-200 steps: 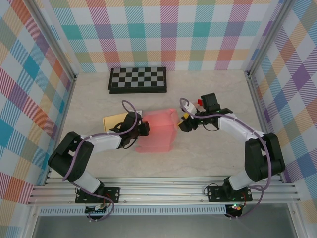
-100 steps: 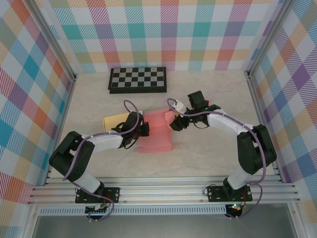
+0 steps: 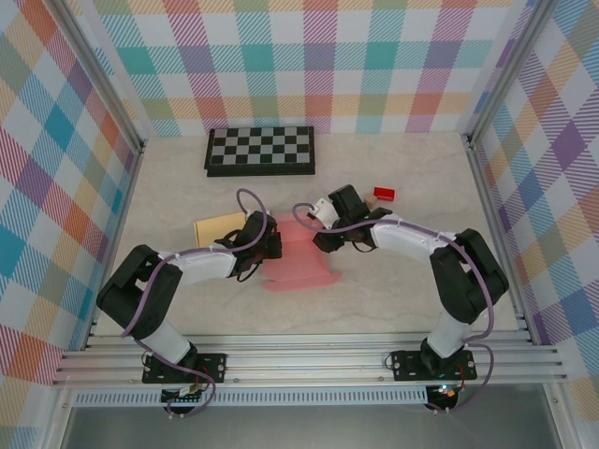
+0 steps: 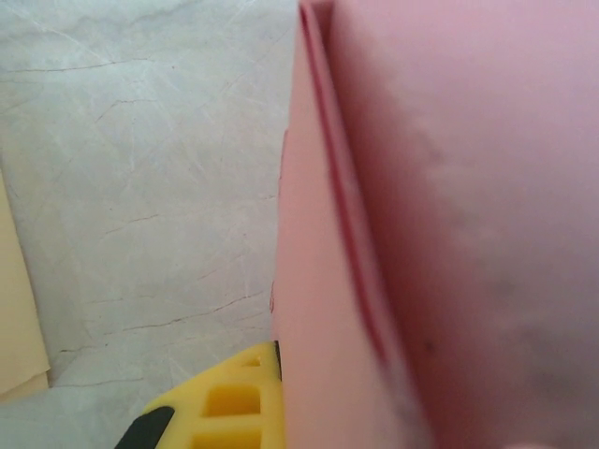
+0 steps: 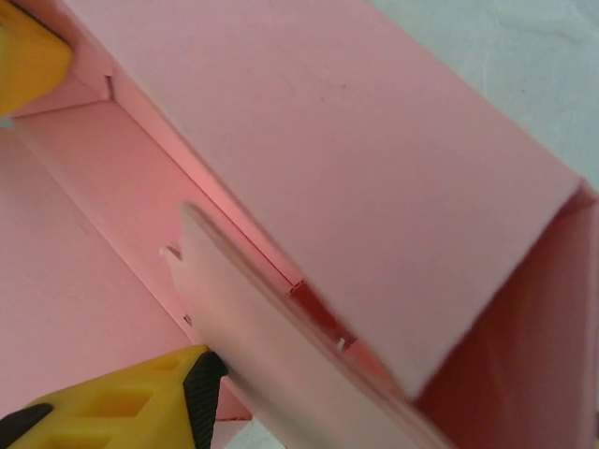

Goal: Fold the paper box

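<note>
The paper box is pink, the fingers yellow, the board chequered.

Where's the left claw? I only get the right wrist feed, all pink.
Observer: The left claw is shut on the left edge of the pink paper box.
Operator: Anything else around?
Observer: A chessboard lies on the far side, well apart from the box.
Operator: Closer in?
Observer: A tan sheet lies flat, left of the box.
</note>
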